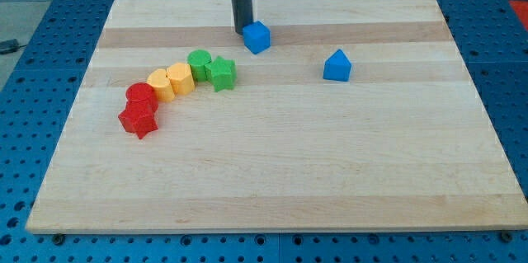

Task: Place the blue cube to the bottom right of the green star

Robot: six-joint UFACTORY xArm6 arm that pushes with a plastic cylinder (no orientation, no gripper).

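Note:
The blue cube sits near the top middle of the wooden board. The green star lies below and to the left of it, at the right end of a curved row of blocks. My tip stands just to the upper left of the blue cube, touching or almost touching it. The dark rod rises from there out of the view's top.
A green cylinder, two yellow blocks, a red cylinder and a red star form the arc left of the green star. A blue triangular block sits to the right. The board lies on a blue perforated table.

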